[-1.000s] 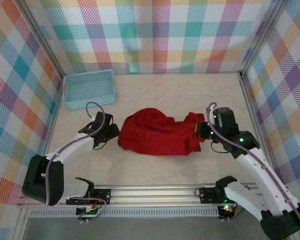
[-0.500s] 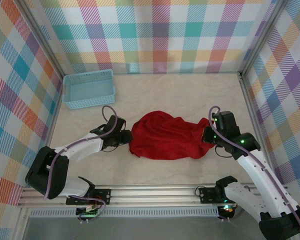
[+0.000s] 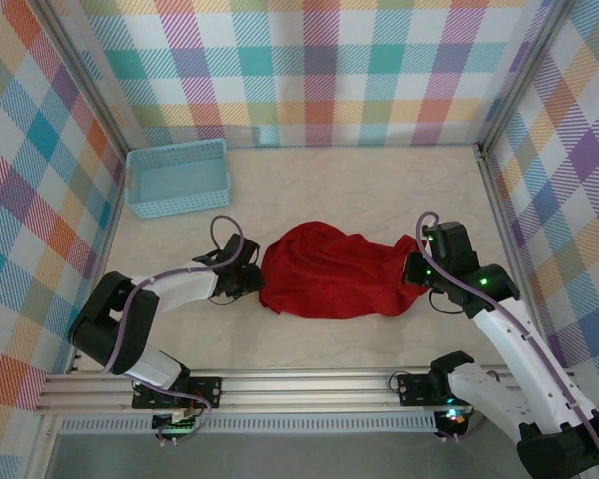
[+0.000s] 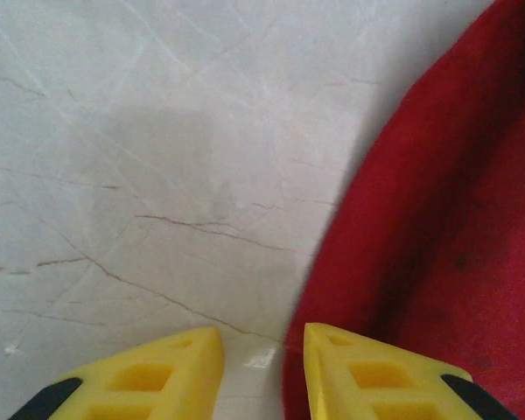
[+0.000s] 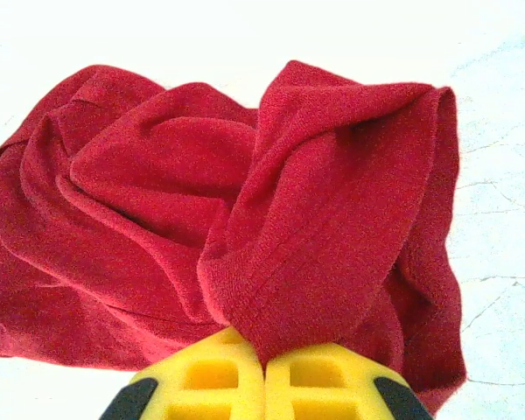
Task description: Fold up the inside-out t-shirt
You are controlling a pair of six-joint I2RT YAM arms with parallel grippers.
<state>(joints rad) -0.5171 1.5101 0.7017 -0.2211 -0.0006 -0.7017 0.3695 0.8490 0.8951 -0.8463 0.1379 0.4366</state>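
Left end effector [image 3: 251, 282] has reached the edge of the rumpled red cloth t-shirt [image 3: 329, 279].
Its jaws stand slightly apart; right end effector [image 5: 264, 357] pinches the shirt.

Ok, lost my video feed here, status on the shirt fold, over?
Right gripper shut on the plain red cloth t-shirt, bunched, not folded. Left gripper open at its opposite edge. Light-blue plastic basket far back, well clear.

Bright, even overhead light, soft shadows. In the right wrist view glare bleaches the pale marbled tabletop [image 5: 499, 105] white; the plain red cloth t-shirt [image 5: 315, 201] shows sharp folds.
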